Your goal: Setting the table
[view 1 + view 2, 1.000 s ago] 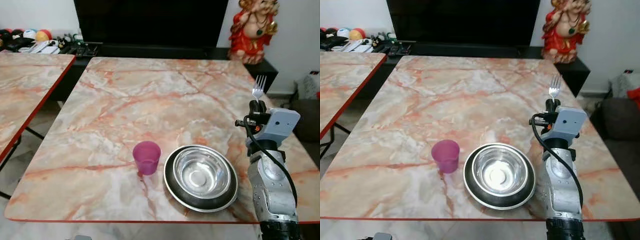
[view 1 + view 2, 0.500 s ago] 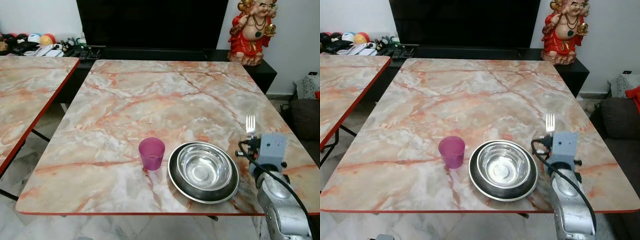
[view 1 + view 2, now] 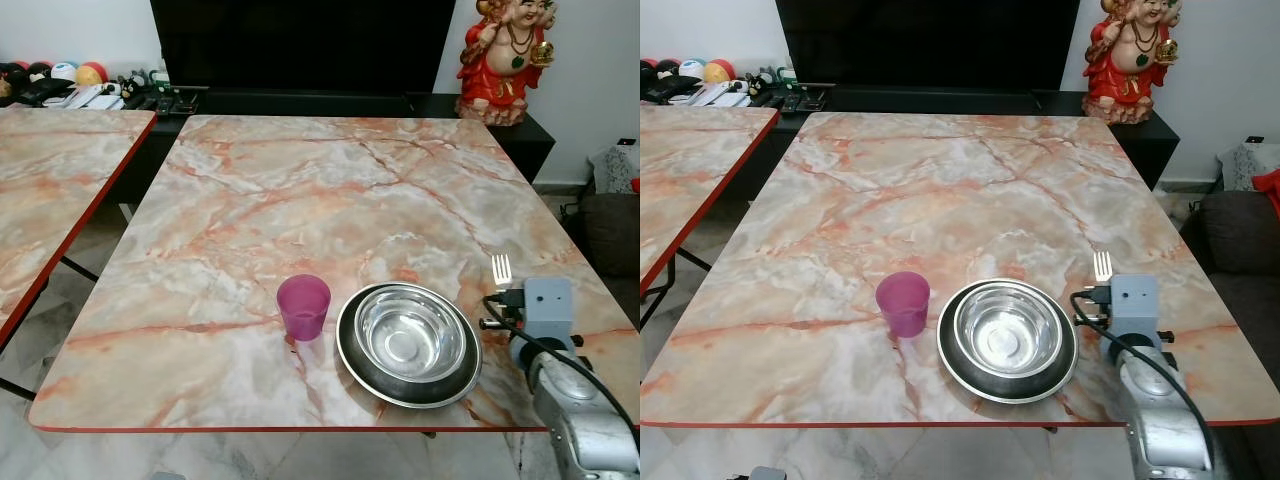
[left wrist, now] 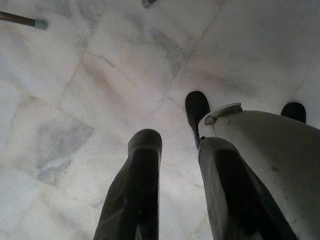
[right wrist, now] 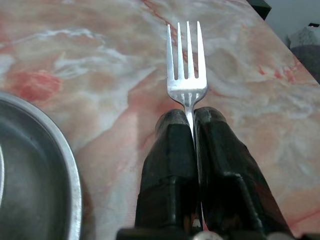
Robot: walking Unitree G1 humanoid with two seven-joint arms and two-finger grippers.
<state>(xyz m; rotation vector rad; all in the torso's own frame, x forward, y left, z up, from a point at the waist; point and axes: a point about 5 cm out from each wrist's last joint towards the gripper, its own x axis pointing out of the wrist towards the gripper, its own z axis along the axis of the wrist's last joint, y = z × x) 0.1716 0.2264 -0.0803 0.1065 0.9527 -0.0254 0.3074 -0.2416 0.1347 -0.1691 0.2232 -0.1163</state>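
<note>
A steel bowl (image 3: 410,340) sits inside a dark plate (image 3: 349,366) near the front edge of the marble table (image 3: 300,190). A purple cup (image 3: 303,307) stands just left of them. My right gripper (image 5: 192,116) is shut on the handle of a silver fork (image 5: 186,60). The fork (image 3: 501,269) is held low over the table just right of the plate, tines pointing away from me. My left gripper (image 4: 171,120) hangs open over the tiled floor with nothing between its fingers.
A second marble table (image 3: 50,180) stands to the left across a gap. Behind are a black TV cabinet (image 3: 300,40), a red statue (image 3: 500,60) and small clutter (image 3: 90,90). A dark sofa (image 3: 610,230) is at the right.
My right arm has come down with the fork, from raised above the table to low beside the plate. The camera view shifted slightly; cup and bowl stay put.
</note>
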